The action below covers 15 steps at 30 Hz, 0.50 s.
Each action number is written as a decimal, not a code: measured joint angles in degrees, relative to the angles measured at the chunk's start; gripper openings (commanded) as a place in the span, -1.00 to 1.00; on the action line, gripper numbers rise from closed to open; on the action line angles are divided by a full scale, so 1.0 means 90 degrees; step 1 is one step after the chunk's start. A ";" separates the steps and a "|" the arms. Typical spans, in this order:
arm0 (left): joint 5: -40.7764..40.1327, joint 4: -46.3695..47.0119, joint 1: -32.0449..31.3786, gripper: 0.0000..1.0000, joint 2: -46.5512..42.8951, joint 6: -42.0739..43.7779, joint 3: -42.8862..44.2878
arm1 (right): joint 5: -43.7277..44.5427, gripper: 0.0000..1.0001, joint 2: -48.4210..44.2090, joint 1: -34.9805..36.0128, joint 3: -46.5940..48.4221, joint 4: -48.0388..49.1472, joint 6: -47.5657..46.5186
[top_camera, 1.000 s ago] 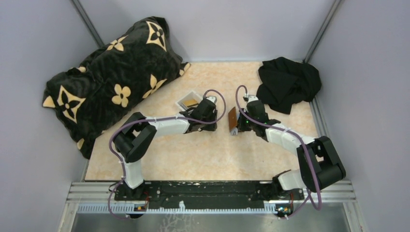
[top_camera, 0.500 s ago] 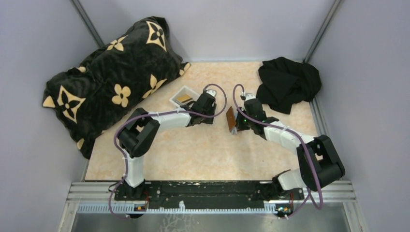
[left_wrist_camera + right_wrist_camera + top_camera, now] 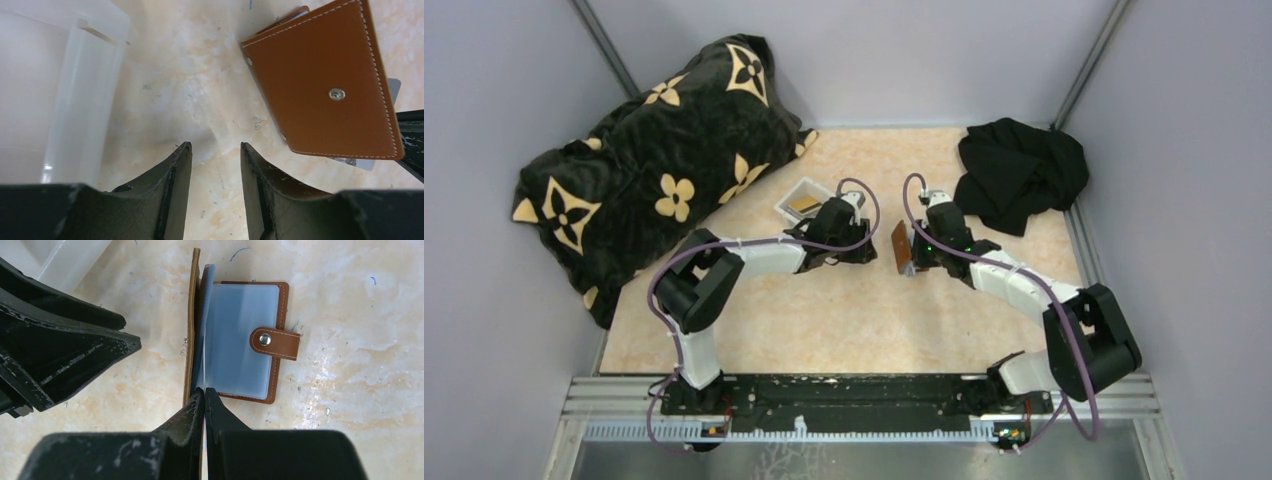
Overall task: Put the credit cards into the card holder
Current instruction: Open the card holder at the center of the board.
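The card holder is a brown leather wallet, open on the table with one cover upright. In the right wrist view it shows clear sleeves and a snap strap. My right gripper is shut on a thin clear sleeve at the holder's near edge. My left gripper is open and empty just above the table, between the white tray and the holder's brown cover. One gold-tan credit card lies in the tray. A grey edge sticks out under the cover. Other cards are hidden.
The white tray stands just behind the left gripper. A black cushion with gold flowers fills the back left. A black cloth lies at the back right. Grey walls close three sides.
My left wrist swung toward the tray, then shifted left and slightly nearer. My right gripper with the holder drifted a little left and away.
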 measured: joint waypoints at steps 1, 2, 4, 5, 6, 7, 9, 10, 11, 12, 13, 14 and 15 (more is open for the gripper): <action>0.0053 0.0063 -0.0017 -0.06 0.0000 -0.0090 -0.0029 | 0.0027 -1.00 -0.0046 0.0015 0.0000 -0.0019 -0.0012; 0.0087 0.0124 -0.0039 -0.06 0.0000 -0.0151 -0.0058 | 0.0053 -1.00 -0.0083 0.0032 0.0000 -0.0041 -0.0017; 0.0124 0.0192 -0.0119 -0.06 0.0000 -0.0255 -0.0114 | 0.0102 -1.00 -0.0148 0.0070 0.0012 -0.0100 -0.0019; 0.0131 0.0194 -0.0170 -0.07 0.0000 -0.0287 -0.0129 | 0.0119 -1.00 -0.0170 0.0090 0.0034 -0.0141 -0.0019; 0.0131 0.0189 -0.0228 -0.07 0.0000 -0.0323 -0.0129 | 0.0126 -1.00 -0.0187 0.0109 0.0044 -0.0141 -0.0019; 0.0134 0.0194 -0.0299 -0.08 0.0000 -0.0355 -0.0129 | 0.0134 -1.00 -0.0209 0.0124 0.0051 -0.0143 -0.0019; 0.0131 0.0194 -0.0406 -0.10 0.0000 -0.0413 -0.0129 | 0.0143 -1.00 -0.0240 0.0155 0.0083 -0.0177 -0.0019; 0.0131 0.0192 -0.0442 -0.10 0.0005 -0.0432 -0.0129 | 0.0148 -1.00 -0.0262 0.0168 0.0085 -0.0172 -0.0019; 0.0129 0.0189 -0.0486 -0.10 0.0010 -0.0459 -0.0129 | 0.0160 -1.00 -0.0284 0.0187 0.0085 -0.0194 -0.0017; 0.0119 0.0182 -0.0525 -0.10 0.0015 -0.0486 -0.0129 | 0.0163 -1.00 -0.0311 0.0202 0.0085 -0.0211 -0.0017; 0.0095 0.0168 -0.0556 -0.10 0.0017 -0.0508 -0.0129 | 0.0165 -1.00 -0.0340 0.0221 0.0085 -0.0223 -0.0017; 0.0046 0.0141 -0.0585 -0.10 0.0017 -0.0532 -0.0129 | 0.0168 -1.00 -0.0364 0.0238 0.0085 -0.0238 -0.0019; 0.0010 0.0119 -0.0602 -0.10 0.0017 -0.0546 -0.0129 | 0.0165 -1.00 -0.0391 0.0255 0.0085 -0.0243 -0.0019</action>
